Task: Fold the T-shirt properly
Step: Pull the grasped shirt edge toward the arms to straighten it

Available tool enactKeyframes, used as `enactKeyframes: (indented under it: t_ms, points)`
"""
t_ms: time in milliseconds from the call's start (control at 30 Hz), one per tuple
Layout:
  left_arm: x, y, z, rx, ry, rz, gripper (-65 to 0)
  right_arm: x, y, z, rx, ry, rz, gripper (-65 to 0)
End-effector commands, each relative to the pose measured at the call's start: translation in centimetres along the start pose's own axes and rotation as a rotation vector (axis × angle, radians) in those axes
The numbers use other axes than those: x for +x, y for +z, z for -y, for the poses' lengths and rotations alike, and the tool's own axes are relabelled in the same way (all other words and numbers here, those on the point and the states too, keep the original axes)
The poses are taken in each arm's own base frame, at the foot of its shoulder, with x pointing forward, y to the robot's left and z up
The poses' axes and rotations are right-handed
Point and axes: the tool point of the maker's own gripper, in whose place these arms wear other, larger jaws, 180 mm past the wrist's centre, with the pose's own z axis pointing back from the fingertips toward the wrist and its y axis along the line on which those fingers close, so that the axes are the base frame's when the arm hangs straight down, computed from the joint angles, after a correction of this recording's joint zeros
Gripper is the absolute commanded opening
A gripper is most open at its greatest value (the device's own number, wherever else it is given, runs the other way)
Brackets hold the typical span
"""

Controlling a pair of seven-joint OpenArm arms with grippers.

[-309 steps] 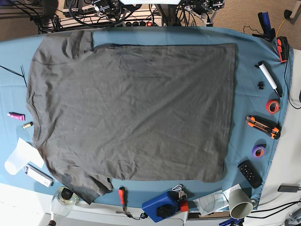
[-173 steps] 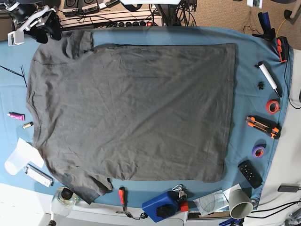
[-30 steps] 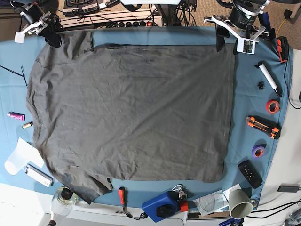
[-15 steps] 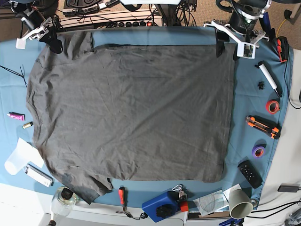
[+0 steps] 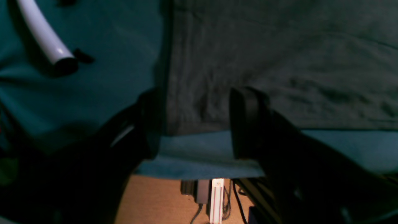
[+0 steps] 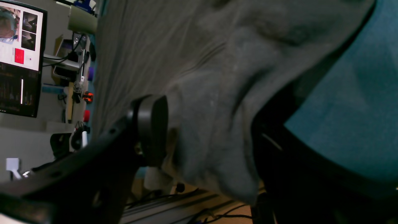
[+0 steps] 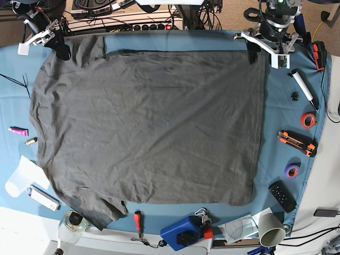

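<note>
The dark grey T-shirt (image 7: 149,122) lies spread flat on the teal table cloth (image 7: 279,101), neck side to the left. My left gripper (image 7: 261,55) is at the shirt's far right corner. In the left wrist view this gripper (image 5: 199,124) is open, and its fingers (image 5: 248,124) straddle the hem corner of the T-shirt (image 5: 279,62). My right gripper (image 7: 59,50) is at the far left sleeve. In the right wrist view this gripper (image 6: 211,133) is open, with bunched sleeve fabric of the T-shirt (image 6: 217,102) between the jaws.
A white marker (image 7: 303,87), red tape (image 7: 307,120), an orange knife (image 7: 296,142), purple tape (image 7: 292,170) and a remote (image 7: 282,195) line the right edge. A blue device (image 7: 186,231), a screwdriver (image 7: 137,220) and a cup (image 7: 271,229) sit in front. Cables run behind the table.
My left gripper has risen and moved across to the shirt's far right corner. My right gripper has moved to the sleeve. The shirt lies as before.
</note>
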Motion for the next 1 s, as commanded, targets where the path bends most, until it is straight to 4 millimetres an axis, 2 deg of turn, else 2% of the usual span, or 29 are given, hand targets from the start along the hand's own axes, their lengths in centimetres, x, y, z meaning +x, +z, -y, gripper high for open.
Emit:
enactKeyframes:
  t_ms: [0, 333, 400, 567, 733, 900, 967]
  points:
    - [-0.1, -0.1, -0.2, 0.003, 0.002, 0.001, -31.1, -3.9, 0.8, 2.2, -0.111, -0.016, -0.186, -30.1]
    - [-3.6, -3.1, -1.3, 0.033, 0.070, -0.098, -31.3, -4.0, 0.8, 2.2, -0.109, -0.018, -0.191, -30.1]
    - [-4.5, -3.5, -1.0, 0.015, 0.102, -0.135, -33.8, -3.9, 0.8, 2.1, -0.108, -0.018, -0.190, -30.1]
    - [-5.7, -3.5, 0.4, -0.029, 0.179, -0.186, -44.5, -3.9, 0.8, 2.2, -0.108, -0.018, -0.190, -30.1]
    - [-6.0, -3.3, 1.5, -0.083, 0.241, -0.207, -64.1, -3.6, 0.7, 1.8, -0.092, -0.025, -0.173, -31.2]
    - [-5.8, -3.3, 1.9, -0.110, 0.236, -0.202, -65.0, -3.1, 0.6, 1.3, -0.064, -0.038, -0.144, -55.3]
    - [-5.7, -3.2, 2.4, -0.139, 0.208, -0.197, -65.0, -2.8, 0.5, 1.1, -0.054, -0.038, -0.131, -61.2]
